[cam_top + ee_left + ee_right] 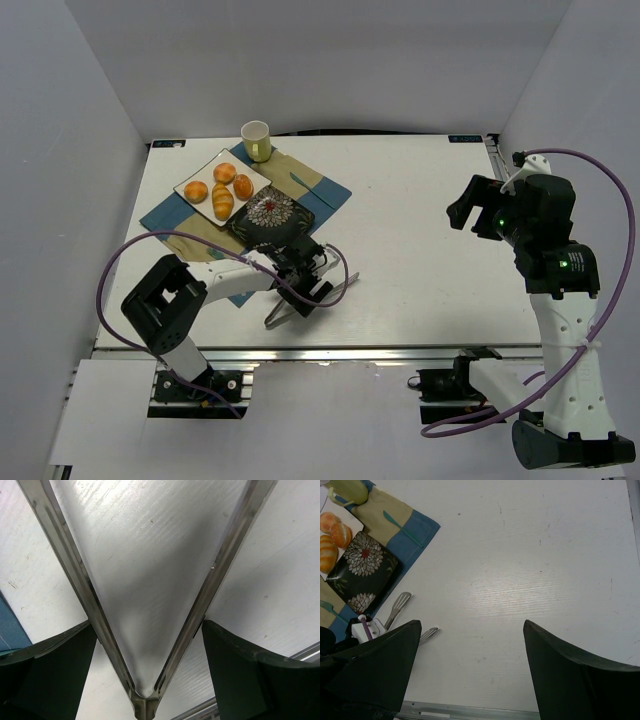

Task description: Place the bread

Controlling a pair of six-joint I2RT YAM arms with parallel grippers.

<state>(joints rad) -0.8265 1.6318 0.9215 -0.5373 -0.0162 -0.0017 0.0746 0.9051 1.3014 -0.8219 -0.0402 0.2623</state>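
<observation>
Several golden bread rolls (222, 188) lie on a white rectangular plate (192, 178) at the back left. An empty black floral plate (270, 217) sits beside it on a blue and tan placemat (322, 190). Metal tongs (318, 300) lie on the table in front of the black plate. My left gripper (310, 286) is low over them. In the left wrist view it (149, 625) is open, with its fingers (45, 670) outside the tongs' two spread arms (200, 605) near the hinge. My right gripper (462, 212) is open, empty and raised at the right.
A pale green cup (256, 140) stands behind the white plate. The right wrist view shows the tongs' tips (400, 602), the black plate (362, 567), a teal knife (402, 530) on the placemat and the table's near metal edge (470, 711).
</observation>
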